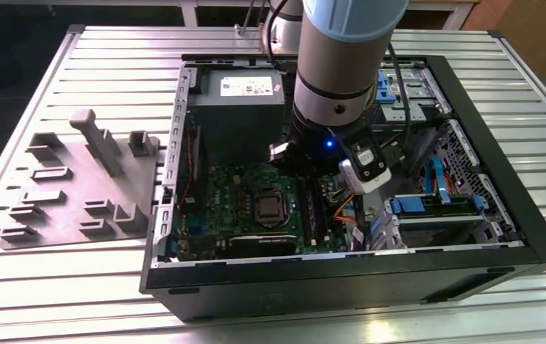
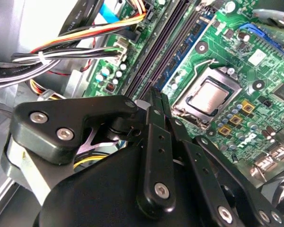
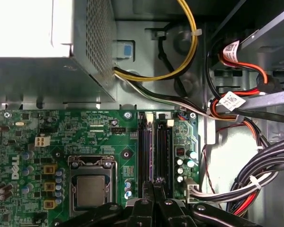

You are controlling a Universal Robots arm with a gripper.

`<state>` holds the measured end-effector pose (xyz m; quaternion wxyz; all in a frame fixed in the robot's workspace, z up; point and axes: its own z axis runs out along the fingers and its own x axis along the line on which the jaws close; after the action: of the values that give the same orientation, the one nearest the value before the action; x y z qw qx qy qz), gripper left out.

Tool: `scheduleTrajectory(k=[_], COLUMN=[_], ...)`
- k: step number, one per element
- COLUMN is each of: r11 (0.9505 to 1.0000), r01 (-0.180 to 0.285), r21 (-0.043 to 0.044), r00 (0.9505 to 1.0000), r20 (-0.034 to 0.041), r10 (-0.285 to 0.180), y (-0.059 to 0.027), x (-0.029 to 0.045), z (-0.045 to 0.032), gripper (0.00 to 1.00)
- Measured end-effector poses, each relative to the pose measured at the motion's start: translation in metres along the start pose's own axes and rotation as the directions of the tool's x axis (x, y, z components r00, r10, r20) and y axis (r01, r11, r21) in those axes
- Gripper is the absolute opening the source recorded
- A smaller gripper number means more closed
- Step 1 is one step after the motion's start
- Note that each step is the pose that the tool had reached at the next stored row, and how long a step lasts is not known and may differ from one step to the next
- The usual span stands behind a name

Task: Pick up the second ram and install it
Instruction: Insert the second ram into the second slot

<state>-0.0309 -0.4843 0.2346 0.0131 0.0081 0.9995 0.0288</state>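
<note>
The second ram (image 3: 152,151) shows edge-on as a thin dark line along the black memory slots of the green motherboard (image 3: 85,137). In the second wrist view the second ram (image 2: 168,47) runs straight into the fingertips. My gripper (image 3: 154,187) (image 2: 156,94) is shut, its black fingers pinched together at the stick's middle, low over the slots. How deep the stick sits in a slot I cannot tell. In the exterior view the arm (image 1: 335,107) reaches down into the open computer case (image 1: 502,236), and the gripper's dark body shows below its wrist.
The processor socket (image 3: 91,189) (image 2: 208,97) lies beside the slots. The power supply (image 3: 38,47) (image 1: 239,107) stands at the board's far end. Bundled cables (image 3: 255,175) crowd the other side. A blue-tabbed drive cage (image 1: 436,208) fills the case's corner. A grey fixture (image 1: 82,186) lies outside on the slatted table.
</note>
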Motion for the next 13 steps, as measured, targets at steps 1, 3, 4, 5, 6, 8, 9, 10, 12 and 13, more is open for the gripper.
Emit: scheduleTrajectory(k=[1, 3, 4, 5, 6, 8, 9, 10, 12, 13], r11=[1.0000, 0.9999, 0.9998, 0.9997, 0.9997, 0.9998, 0.9999, 1.0000, 1.0000, 1.0000], r01=[0.003, 0.015, 0.021, 0.024, 0.024, 0.022, 0.014, 0.006, 0.001, 0.000], r21=[-0.0003, -0.0018, -0.0027, -0.0038, -0.0041, -0.0045, -0.0043, -0.0038, -0.0034, -0.0035], r00=[1.0000, 0.9999, 0.9998, 0.9997, 0.9997, 0.9998, 0.9999, 1.0000, 1.0000, 1.0000], r20=[-0.0002, -0.0009, -0.0013, -0.0014, -0.0014, -0.0012, -0.0008, -0.0005, -0.0001, -0.0001], r10=[-0.003, -0.015, -0.021, -0.024, -0.024, -0.022, -0.014, -0.006, -0.001, 0.000], y=[0.0000, -0.0001, -0.0001, -0.0001, -0.0001, -0.0002, -0.0003, -0.0003, -0.0003, -0.0003], x=[0.0000, 0.0000, 0.0000, 0.0000, 0.0000, 0.0000, 0.0000, 0.0000, 0.0000, 0.0001], z=[0.0001, 0.0005, 0.0006, 0.0006, 0.0006, 0.0012, 0.0017, 0.0018, 0.0018, 0.0019], gripper=[0.11, 0.11, 0.11, 0.11, 0.11, 0.11, 0.11, 0.11, 0.11, 0.11])
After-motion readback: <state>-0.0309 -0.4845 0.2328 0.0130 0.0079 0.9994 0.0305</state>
